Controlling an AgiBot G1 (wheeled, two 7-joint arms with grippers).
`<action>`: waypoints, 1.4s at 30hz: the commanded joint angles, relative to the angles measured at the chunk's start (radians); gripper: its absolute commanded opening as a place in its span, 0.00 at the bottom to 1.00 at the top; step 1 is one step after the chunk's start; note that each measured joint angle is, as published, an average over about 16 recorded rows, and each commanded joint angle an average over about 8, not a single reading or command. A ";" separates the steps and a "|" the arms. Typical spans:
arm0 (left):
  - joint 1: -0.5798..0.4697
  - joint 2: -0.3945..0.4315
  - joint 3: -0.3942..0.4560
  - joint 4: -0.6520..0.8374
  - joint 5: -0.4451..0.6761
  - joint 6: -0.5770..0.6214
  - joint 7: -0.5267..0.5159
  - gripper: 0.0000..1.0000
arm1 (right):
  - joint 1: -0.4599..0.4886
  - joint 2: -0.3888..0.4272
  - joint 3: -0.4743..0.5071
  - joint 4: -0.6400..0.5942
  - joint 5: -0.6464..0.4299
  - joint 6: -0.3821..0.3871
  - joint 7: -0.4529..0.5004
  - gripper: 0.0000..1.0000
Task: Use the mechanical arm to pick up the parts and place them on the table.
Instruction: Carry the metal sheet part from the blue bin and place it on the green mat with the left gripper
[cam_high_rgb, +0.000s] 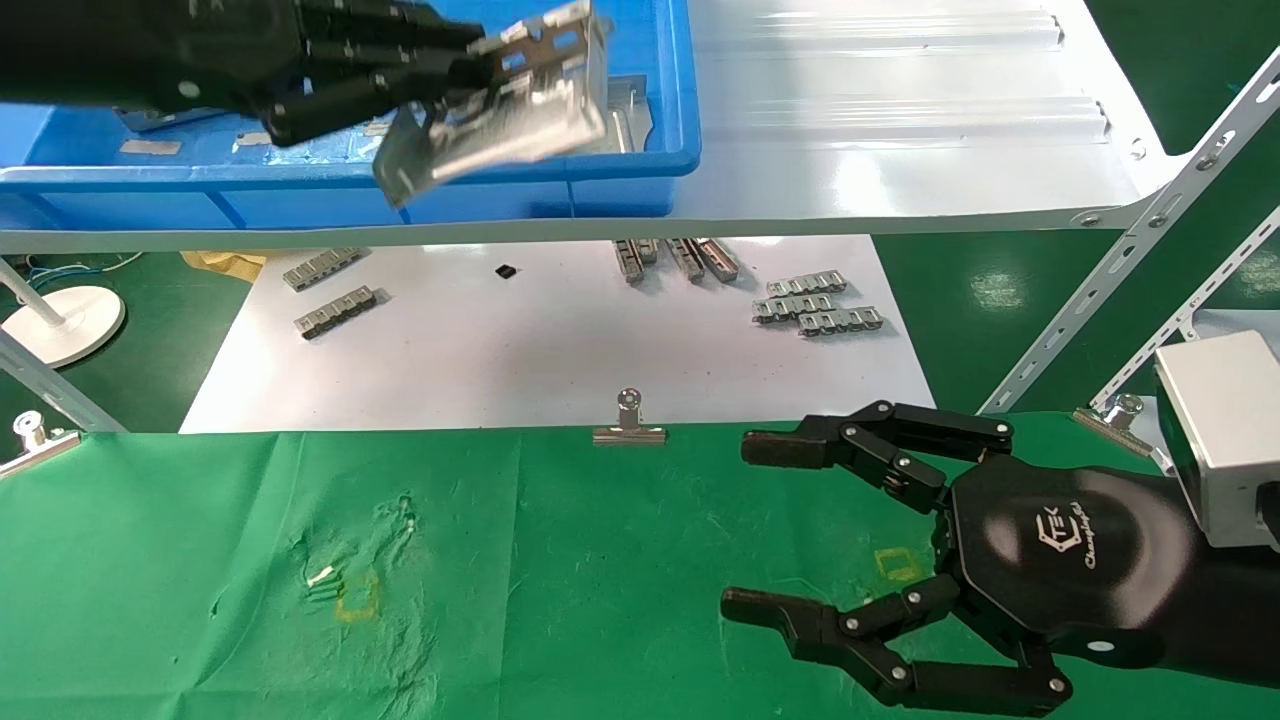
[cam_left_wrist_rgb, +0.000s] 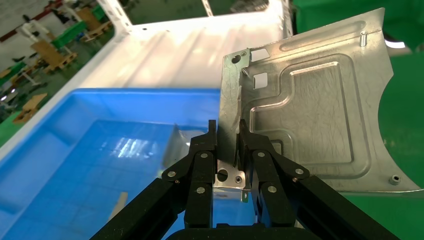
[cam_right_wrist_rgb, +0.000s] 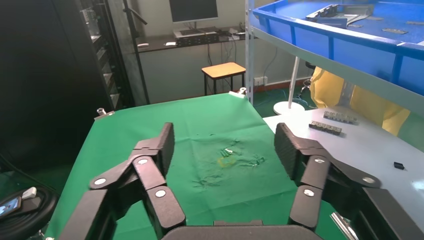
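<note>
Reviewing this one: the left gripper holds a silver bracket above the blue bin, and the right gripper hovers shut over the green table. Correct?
Not quite. The right gripper is open, fingers spread wide over the green table, as the right wrist view shows. The left gripper does hold the silver bracket above the blue bin.

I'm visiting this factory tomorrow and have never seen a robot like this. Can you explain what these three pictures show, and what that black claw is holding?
This is a two-armed robot, photographed at one moment by three cameras. The wide picture comes from its head, looking down at its workplace. The other two come from cameras on its wrists, looking out along the fingers.

The black claws are its hands. The left hand is raised over a blue bin that sits on a white shelf. Its fingers are shut on a shiny metal part, a stamped bracket with cutouts and ridges.

The right hand hangs open over the table, which is covered in green cloth, and holds nothing.

Between shelf and table lies a white sheet with small grey ridged strips. Silver clips sit along the cloth's edge.
</note>
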 joint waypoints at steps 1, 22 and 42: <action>0.015 -0.008 0.008 -0.034 -0.006 0.012 0.014 0.00 | 0.000 0.000 0.000 0.000 0.000 0.000 0.000 1.00; 0.395 -0.350 0.393 -0.467 -0.328 -0.019 0.170 0.00 | 0.000 0.000 0.000 0.000 0.000 0.000 0.000 1.00; 0.571 -0.261 0.405 -0.104 -0.311 -0.163 0.645 0.91 | 0.000 0.000 0.000 0.000 0.000 0.000 0.000 1.00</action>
